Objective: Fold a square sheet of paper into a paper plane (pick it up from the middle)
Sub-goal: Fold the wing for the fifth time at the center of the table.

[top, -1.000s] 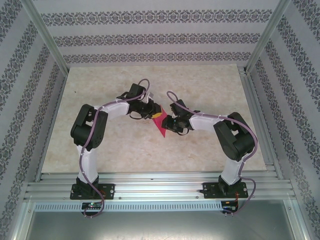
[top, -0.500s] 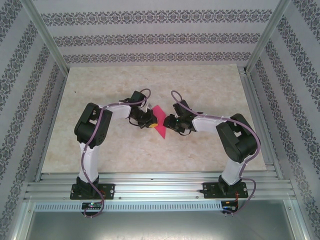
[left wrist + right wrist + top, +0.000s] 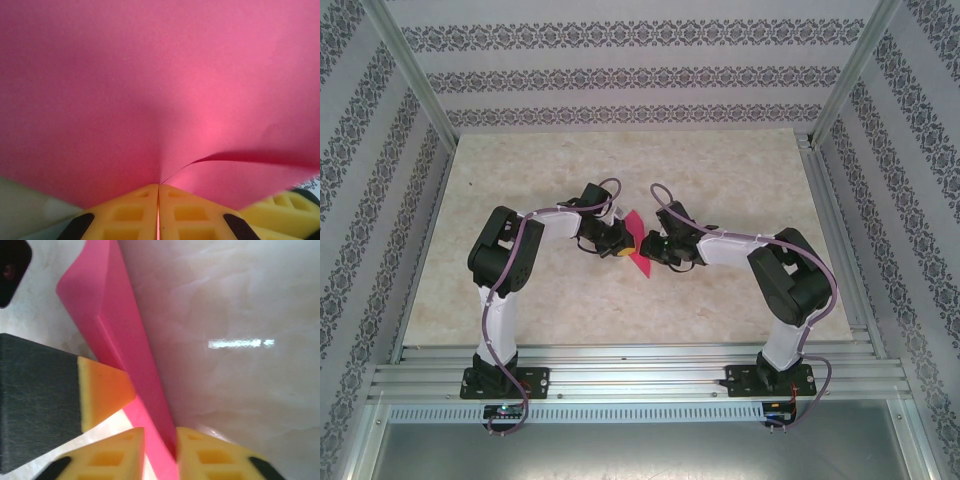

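Observation:
The square sheet of paper [image 3: 639, 255] is bright magenta, partly folded, and held up over the middle of the table between both arms. My left gripper [image 3: 623, 243] is shut on its edge; in the left wrist view the yellow fingers [image 3: 130, 215] meet with the paper [image 3: 150, 75] pinched in the seam and a loose flap curling at the right. My right gripper [image 3: 160, 431] is open, its jaws standing either side of the folded ridge of paper [image 3: 115, 325], the right fingertip against it. The left gripper's finger [image 3: 102, 390] presses the paper from the left.
The beige marble-patterned tabletop [image 3: 720, 170] lies under the arms, ringed by an aluminium frame [image 3: 620, 365] and patterned walls. Both arms' elbows [image 3: 500, 250] [image 3: 790, 265] bend outward on either side of the centre.
The right gripper has moved left, back onto the paper, after pulling slightly away half a second ago. The left gripper has closed on the sheet, shifting slightly.

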You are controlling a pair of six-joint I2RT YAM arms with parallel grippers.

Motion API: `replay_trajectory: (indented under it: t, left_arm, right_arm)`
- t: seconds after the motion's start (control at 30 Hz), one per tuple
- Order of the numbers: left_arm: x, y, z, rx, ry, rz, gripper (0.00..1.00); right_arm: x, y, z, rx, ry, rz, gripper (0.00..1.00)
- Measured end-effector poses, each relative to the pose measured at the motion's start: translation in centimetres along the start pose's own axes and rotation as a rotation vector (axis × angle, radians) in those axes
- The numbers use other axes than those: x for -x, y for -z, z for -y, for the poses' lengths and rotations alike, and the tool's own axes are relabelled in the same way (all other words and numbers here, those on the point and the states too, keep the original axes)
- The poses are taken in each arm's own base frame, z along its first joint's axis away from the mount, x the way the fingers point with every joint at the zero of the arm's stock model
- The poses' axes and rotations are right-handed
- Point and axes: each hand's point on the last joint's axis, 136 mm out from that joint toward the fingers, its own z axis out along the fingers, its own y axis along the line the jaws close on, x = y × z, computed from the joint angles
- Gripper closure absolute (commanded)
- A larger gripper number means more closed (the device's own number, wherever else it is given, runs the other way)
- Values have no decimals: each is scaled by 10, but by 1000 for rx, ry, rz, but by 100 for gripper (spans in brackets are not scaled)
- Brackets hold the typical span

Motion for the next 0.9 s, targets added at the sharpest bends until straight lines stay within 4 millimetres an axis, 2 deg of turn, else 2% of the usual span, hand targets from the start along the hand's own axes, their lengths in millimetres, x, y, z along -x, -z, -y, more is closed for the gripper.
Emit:
replay_trajectory:
  t: [0.07, 0.23, 0.47, 0.67, 0.83, 0.9]
  left_arm:
    - [0, 0, 0, 0, 0, 0, 89]
    - [0, 0, 0, -3, -4, 5, 89]
    - [0, 0, 0, -7, -2, 12, 89]
    - [1, 2, -1, -7, 9, 29, 90]
    - [2, 3, -3, -10, 24, 39, 91]
    - [1, 4, -3, -13, 27, 42, 91]
  right_arm:
    - [0, 0, -1, 1, 9, 2, 87]
    - [0, 1, 3, -37, 22, 4, 88]
    - [3, 2, -7, -68, 81, 5, 96]
    - [1, -2, -13, -145, 158, -3, 96]
    - [-5, -5, -19, -173, 216, -16, 91]
    - [-4, -5, -16, -198, 222, -18, 84]
